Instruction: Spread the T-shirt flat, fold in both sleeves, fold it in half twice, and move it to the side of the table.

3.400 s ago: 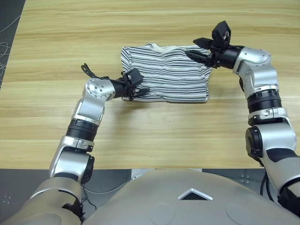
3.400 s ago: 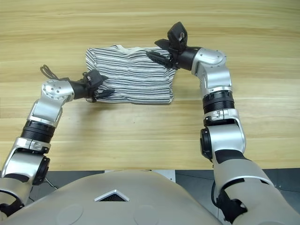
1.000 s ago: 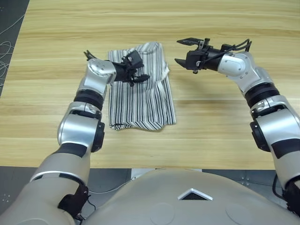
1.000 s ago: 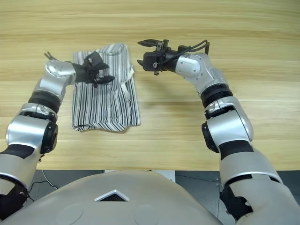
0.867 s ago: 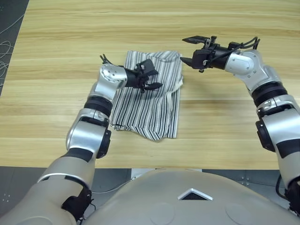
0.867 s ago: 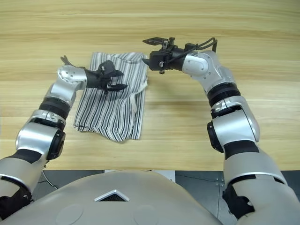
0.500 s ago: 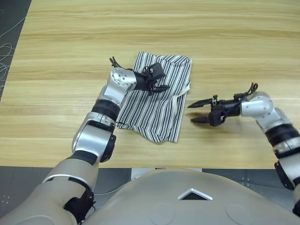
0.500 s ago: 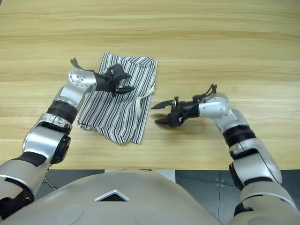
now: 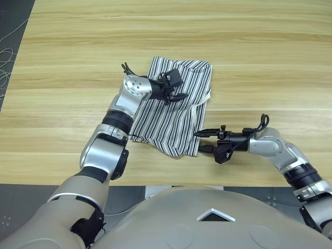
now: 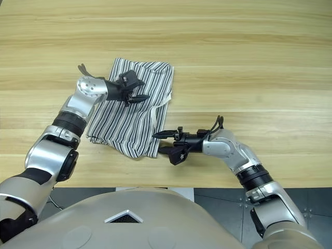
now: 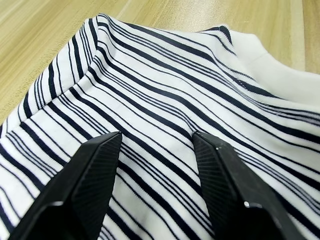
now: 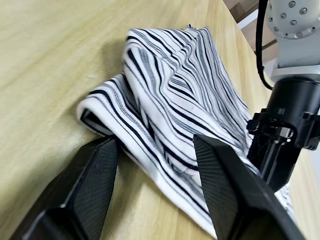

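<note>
Lying on the table (image 9: 259,52): the T-shirt (image 9: 171,114), striped and folded into a narrow bundle, is set askew, with one short end close to the table's front edge and the other farther out from the robot.
Left gripper (image 9: 180,94): it is held over the far half of the T-shirt.
Left fingers (image 11: 95,175): they are spread apart. Striped cloth is seen beneath and between the tips, and none of it is pinched. Whether the tips touch the cloth cannot be told.
Right gripper (image 9: 199,141): it is held low over the table, at the T-shirt's near right corner.
Right fingers (image 12: 225,190): they are spread apart. The folded corner is seen just ahead of the gap between them, and nothing is gripped.
</note>
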`<state>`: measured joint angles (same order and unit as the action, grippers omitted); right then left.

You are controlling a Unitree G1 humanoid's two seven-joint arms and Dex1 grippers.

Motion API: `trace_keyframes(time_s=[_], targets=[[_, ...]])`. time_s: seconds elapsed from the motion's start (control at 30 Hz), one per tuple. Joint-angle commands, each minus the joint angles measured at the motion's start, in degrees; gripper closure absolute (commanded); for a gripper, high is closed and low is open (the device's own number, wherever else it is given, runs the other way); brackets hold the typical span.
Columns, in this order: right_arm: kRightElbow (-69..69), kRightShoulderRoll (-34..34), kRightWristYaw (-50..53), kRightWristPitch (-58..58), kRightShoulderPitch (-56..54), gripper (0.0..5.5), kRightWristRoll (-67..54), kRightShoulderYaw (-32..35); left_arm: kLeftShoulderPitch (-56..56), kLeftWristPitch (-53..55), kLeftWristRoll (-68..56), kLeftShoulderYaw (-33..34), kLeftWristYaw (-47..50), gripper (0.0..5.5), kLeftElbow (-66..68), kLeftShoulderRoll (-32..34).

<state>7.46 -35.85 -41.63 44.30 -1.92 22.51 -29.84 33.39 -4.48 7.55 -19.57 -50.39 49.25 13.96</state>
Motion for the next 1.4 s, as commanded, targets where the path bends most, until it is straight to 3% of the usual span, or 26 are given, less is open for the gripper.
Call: trace_keyframes(time_s=[0.03, 0.23, 0.37, 0.57, 0.7, 1.03, 1.4], targets=[[-0.8, 1.6, 2.0, -4.0, 1.5, 2.83, 7.8, -2.2, -5.0, 5.7, 3.7, -2.6, 1.7, 2.86, 3.6, 0.4], [-7.7, 1.7, 0.9, -9.5, 2.5, 2.83, 11.4, -4.1, -4.6, 6.1, 3.6, -2.6, 2.1, 2.86, 3.8, 0.1], [-15.2, -2.5, -5.9, -15.2, 0.8, 2.83, 5.5, -1.6, -4.6, 6.4, 3.7, -2.6, 2.4, 2.86, 3.9, 0.2], [-19.0, -3.6, -11.1, -21.8, 0.0, 2.83, 2.0, -1.0, -4.0, 6.6, 3.6, -2.8, 2.8, 2.86, 4.3, -0.5], [-19.3, -7.8, -12.4, -22.3, -2.0, 2.83, -0.5, 3.6, -4.3, 6.5, 3.6, -2.8, 3.1, 2.86, 4.2, -0.5], [-23.8, -15.8, -22.7, -22.4, 3.9, 2.83, -10.1, 2.9, -3.7, 6.9, 3.6, -2.8, 3.6, 2.86, 4.3, -1.1], [-16.3, -2.5, -5.2, -17.5, 6.3, 2.83, 1.1, -1.1, -3.1, 7.3, 3.1, -2.4, 3.8, 2.86, 4.1, -1.4]])
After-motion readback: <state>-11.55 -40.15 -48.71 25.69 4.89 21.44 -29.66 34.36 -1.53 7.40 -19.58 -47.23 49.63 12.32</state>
